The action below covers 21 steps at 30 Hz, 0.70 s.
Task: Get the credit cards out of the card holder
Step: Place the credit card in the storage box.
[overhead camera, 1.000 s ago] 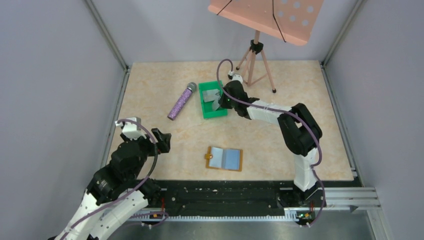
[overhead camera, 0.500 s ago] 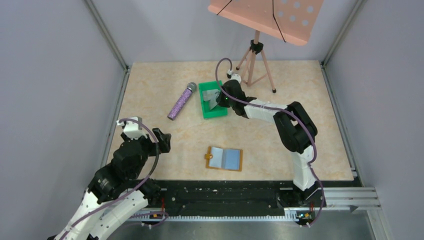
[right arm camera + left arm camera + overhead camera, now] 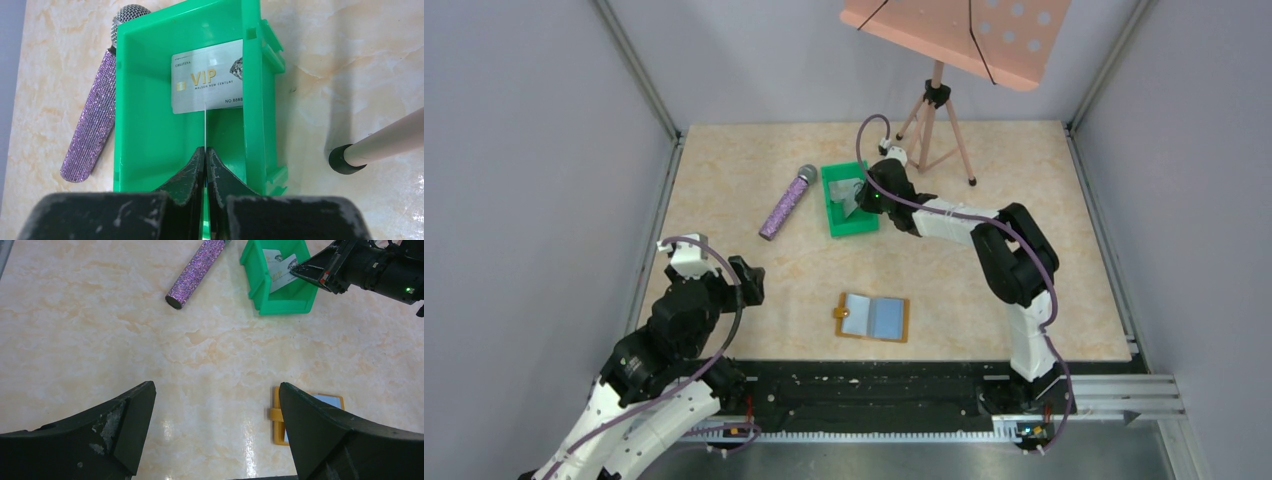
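Green bin (image 3: 150,125) under my right gripper (image 3: 205,150), clamped on a credit card (image 3: 205,125) edge-on above another card (image 3: 207,82) inside; next I let go there, left gripper (image 3: 216,387) idle and wide, card holder (image 3: 874,317) lying open on the bin's near side.

card holder (image 3: 874,317): tan, lying open | credit cards (image 3: 207,82): silvery, one flat in green bin (image 3: 145,125)
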Motion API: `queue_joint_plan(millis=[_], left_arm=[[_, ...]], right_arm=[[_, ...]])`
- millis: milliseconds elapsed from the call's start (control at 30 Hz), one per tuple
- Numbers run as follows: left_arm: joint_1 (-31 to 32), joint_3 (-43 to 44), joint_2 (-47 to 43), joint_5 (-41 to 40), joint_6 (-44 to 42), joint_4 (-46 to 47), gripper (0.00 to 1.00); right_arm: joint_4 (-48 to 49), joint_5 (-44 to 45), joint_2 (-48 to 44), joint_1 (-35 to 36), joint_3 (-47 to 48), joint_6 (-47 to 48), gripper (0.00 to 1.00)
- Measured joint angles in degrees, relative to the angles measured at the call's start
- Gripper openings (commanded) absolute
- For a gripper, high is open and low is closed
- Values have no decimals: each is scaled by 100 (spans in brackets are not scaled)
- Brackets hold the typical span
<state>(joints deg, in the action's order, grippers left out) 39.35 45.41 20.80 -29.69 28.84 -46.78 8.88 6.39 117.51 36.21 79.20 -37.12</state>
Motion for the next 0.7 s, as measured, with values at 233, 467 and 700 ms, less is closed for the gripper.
queue_joint_plan(millis=[233, 467, 700], left_arm=[[0, 0, 0, 0, 17, -2, 99], [0, -2, 0, -4, 24, -2, 99], [0, -11, 0, 0, 24, 0, 99]], right_arm=[[-42, -52, 0, 0, 0, 7, 0], [-216, -107, -46, -2, -2, 20, 0], [-431, -111, -404, -13, -94, 116, 0]])
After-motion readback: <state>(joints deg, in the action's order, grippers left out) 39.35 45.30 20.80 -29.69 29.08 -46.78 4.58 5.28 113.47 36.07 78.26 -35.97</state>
